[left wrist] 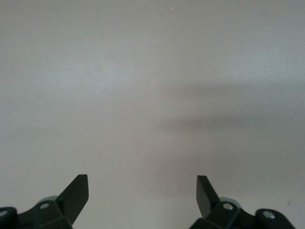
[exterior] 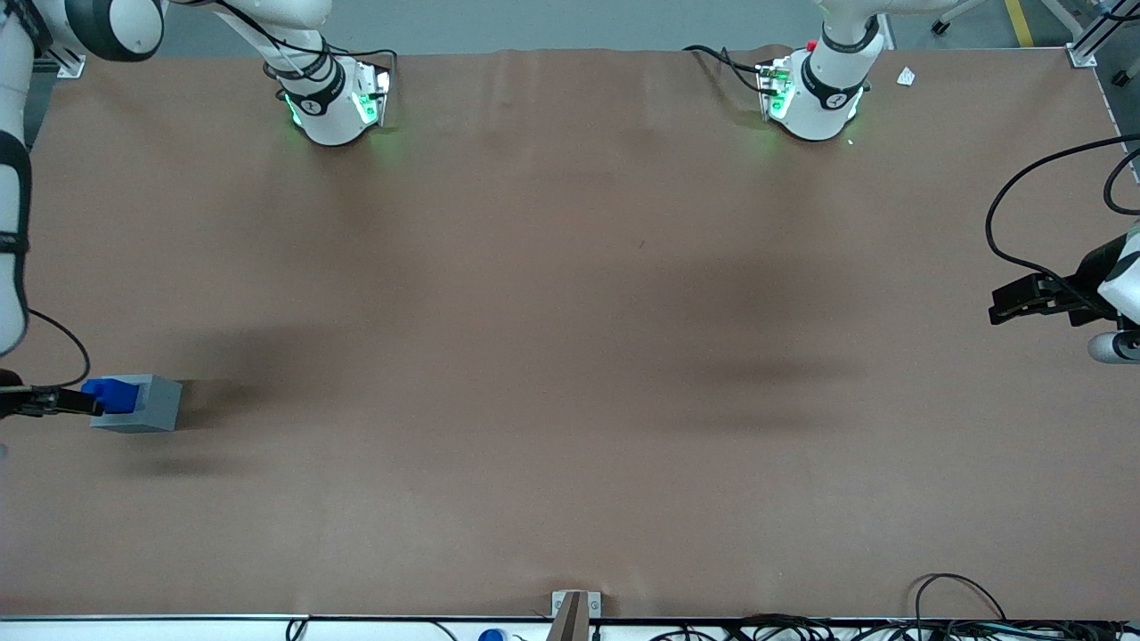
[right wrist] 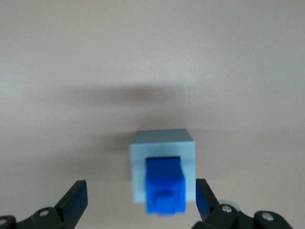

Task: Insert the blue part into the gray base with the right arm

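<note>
Seated in the gray base [right wrist: 162,167], the blue part [right wrist: 164,187], stub poking out toward the tool [right wrist: 142,200]. Spread wide, gripping nothing, fingers above the block without touching. Seen from the front: base [exterior: 147,402] on the brown surface [exterior: 570,356] at the working arm's end, tool [exterior: 53,401] above.

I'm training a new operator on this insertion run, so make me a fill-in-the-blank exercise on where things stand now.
1. The blue part sits in the socket of the ____ base.
2. The gripper has its fingers ____, standing clear above the blue part.
3. The gray base rests on the brown table toward the ____ arm's end.

Missing words: gray; open; working
</note>
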Controlling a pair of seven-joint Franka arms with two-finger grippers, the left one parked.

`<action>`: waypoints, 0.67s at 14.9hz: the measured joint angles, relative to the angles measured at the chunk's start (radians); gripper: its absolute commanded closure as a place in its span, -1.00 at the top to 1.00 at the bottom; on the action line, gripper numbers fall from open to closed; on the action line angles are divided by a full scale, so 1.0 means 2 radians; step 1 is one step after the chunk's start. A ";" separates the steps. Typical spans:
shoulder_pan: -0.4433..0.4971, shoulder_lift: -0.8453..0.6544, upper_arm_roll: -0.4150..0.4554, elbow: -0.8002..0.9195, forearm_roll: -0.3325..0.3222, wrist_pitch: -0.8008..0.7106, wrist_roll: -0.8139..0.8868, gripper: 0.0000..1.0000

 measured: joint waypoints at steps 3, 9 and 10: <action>0.028 -0.066 0.002 0.001 0.002 -0.070 0.037 1.00; 0.093 -0.190 0.002 -0.031 0.001 -0.160 0.096 1.00; 0.097 -0.214 0.003 -0.052 0.001 -0.164 0.104 1.00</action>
